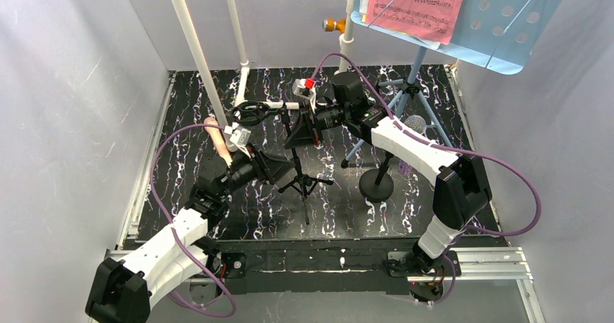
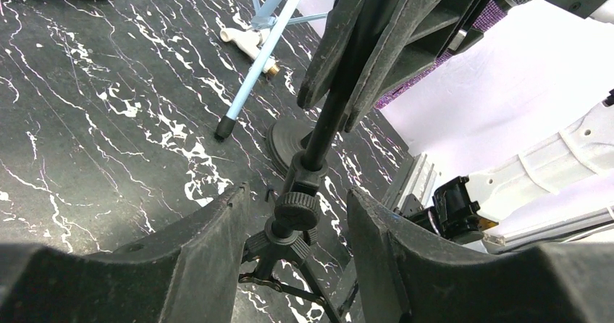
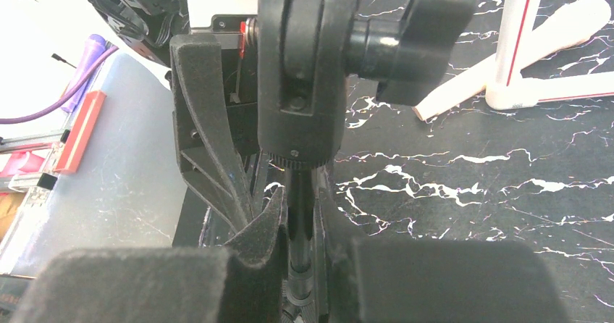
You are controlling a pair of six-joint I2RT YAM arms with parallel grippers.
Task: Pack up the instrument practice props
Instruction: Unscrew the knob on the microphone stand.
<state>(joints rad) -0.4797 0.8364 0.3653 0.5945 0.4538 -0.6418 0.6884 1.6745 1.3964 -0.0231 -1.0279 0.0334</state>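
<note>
The black tripod mic mount [image 1: 304, 182] stands mid-mat. My right gripper [image 1: 305, 131] is shut on its upright pole [image 3: 299, 214] just under the clip head [image 3: 300, 69]. My left gripper [image 1: 286, 172] is open, with its fingers either side of the tripod's hub and knob [image 2: 298, 211], not touching them. The pink microphone [image 1: 217, 138] lies on the mat at the left and also shows in the right wrist view [image 3: 539, 37]. The glittery purple microphone [image 1: 411, 129] sits on the round-base mount [image 1: 376, 185]. The light-blue music rack [image 1: 507, 19] holds a pink sheet-music page [image 1: 416, 1] at the back right.
White plastic pipes [image 1: 192, 44] rise at the back left, one foot close to the pink microphone [image 3: 515, 33]. The rack's blue legs [image 1: 402, 102] spread just behind the round base; one leg tip shows in the left wrist view [image 2: 226, 126]. White walls enclose the black marbled mat [image 1: 181, 185].
</note>
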